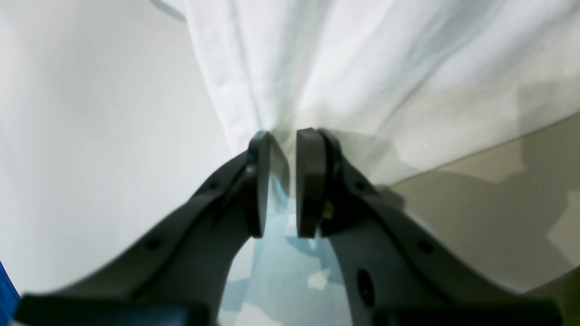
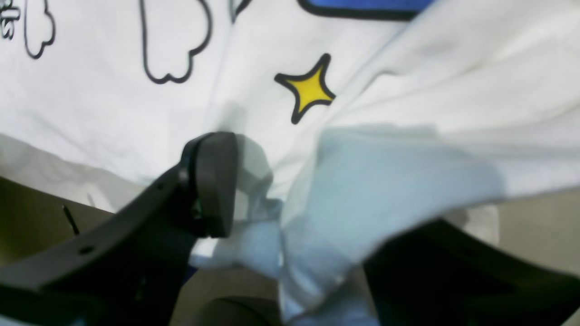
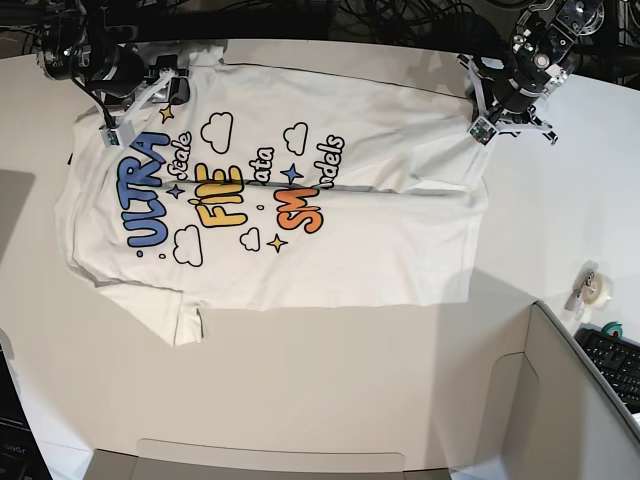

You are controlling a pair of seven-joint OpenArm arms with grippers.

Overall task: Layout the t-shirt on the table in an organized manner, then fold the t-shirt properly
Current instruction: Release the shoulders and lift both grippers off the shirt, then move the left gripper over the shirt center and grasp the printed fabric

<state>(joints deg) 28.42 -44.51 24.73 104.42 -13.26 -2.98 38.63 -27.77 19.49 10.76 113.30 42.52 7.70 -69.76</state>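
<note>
The left gripper [image 1: 281, 136] has its jaws drawn narrow, pinching a gathered bit of the white shirt [image 1: 362, 68] at its hem edge; cloth fans out from the pads in long creases. In the base view this gripper [image 3: 478, 128] sits at the far right corner of the shirt [image 3: 300, 220], near the bench's back edge.

The right gripper [image 2: 290, 181] stands wider, and a thick bunch of shirt fabric [image 2: 385, 181] fills the gap between its jaws. One dark pad [image 2: 215, 181] shows clearly; the other is hidden under the cloth. A yellow star [image 2: 310, 88] and cloud outlines [image 2: 174, 45] lie just past the pad. From the base view, this gripper [image 3: 150, 95] is at the far left corner, by the shoulder and sleeve.

Between the two, the shirt is spread flat on the off-white bench [image 3: 330, 380], print side up, turned sideways so the lettering [image 3: 215, 195] runs across it. "ULTRA" is in blue, "FINE" in yellow, with orange letters beside them. A crease crosses the middle of the body. The near sleeve [image 3: 185, 320] sticks out toward the front at the left.

Well apart to the right, a tape roll [image 3: 595, 288] lies on the bench, next to a grey box wall [image 3: 580, 380] with a keyboard [image 3: 615, 360] behind it.
</note>
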